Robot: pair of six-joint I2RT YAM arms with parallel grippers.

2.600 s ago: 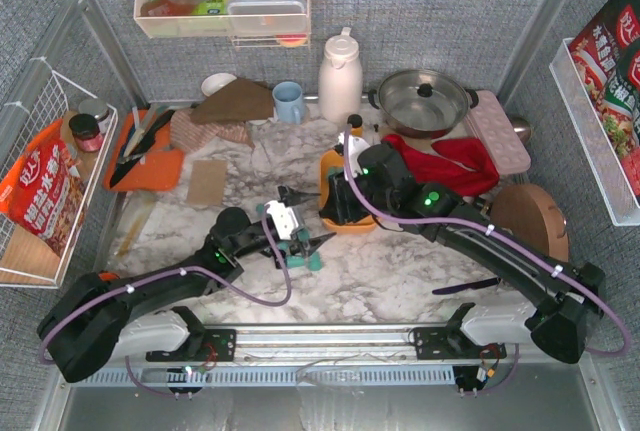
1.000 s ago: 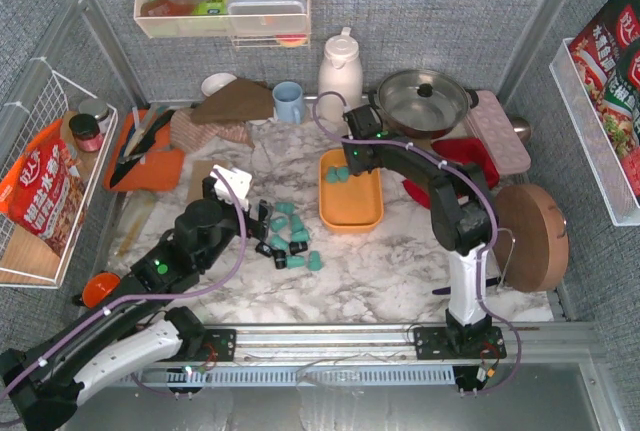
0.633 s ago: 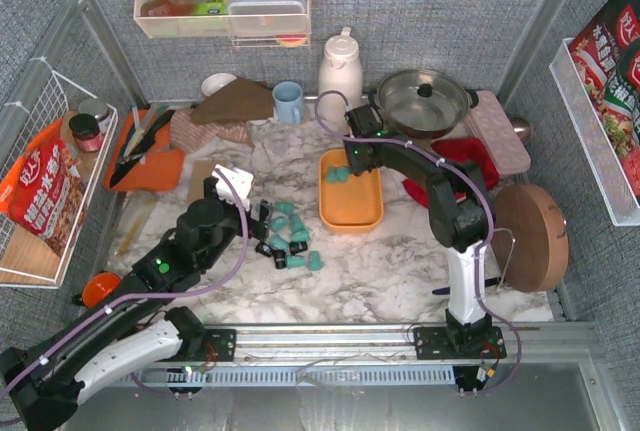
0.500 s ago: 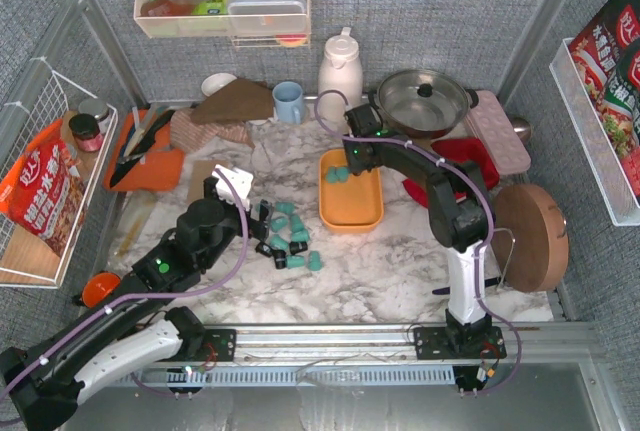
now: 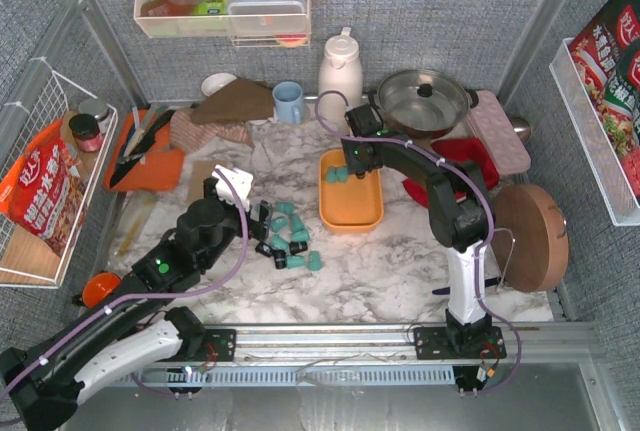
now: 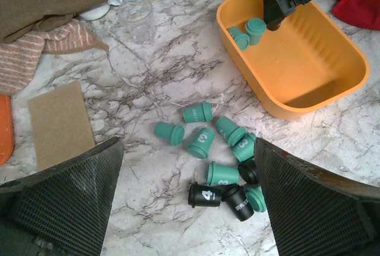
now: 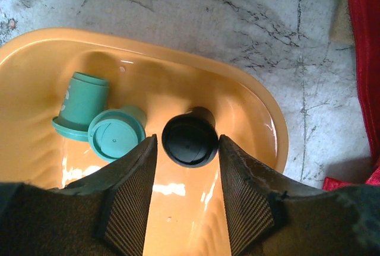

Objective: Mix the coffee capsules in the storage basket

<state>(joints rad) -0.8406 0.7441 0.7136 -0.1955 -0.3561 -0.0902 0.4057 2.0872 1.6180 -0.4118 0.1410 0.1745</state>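
Observation:
The orange storage basket [image 5: 352, 213] lies mid-table. It holds two teal capsules [image 7: 83, 104] and a black capsule [image 7: 190, 126] at its far end. My right gripper [image 5: 343, 159] hangs over that end. Its jaws stand around the black capsule [image 7: 187, 149], with thin orange gaps showing on both sides. Several teal and a few black capsules [image 5: 288, 234] lie loose on the marble left of the basket, also in the left wrist view [image 6: 222, 155]. My left gripper [image 5: 262, 223] is wide open and empty just left of and above that pile [image 6: 187, 149].
A white thermos [image 5: 340, 76], a blue mug [image 5: 288, 101] and a lidded pot [image 5: 425, 99] stand behind the basket. A red cloth [image 5: 450, 166] and a pink egg tray [image 5: 498, 131] lie to its right. A brown card [image 6: 59, 122] and a clear glass [image 6: 136, 18] are to its left.
Since 2.6 s ago the left gripper drew back left off the pile and the right gripper shifted to the basket's far end. Nothing visibly moves over the last second.

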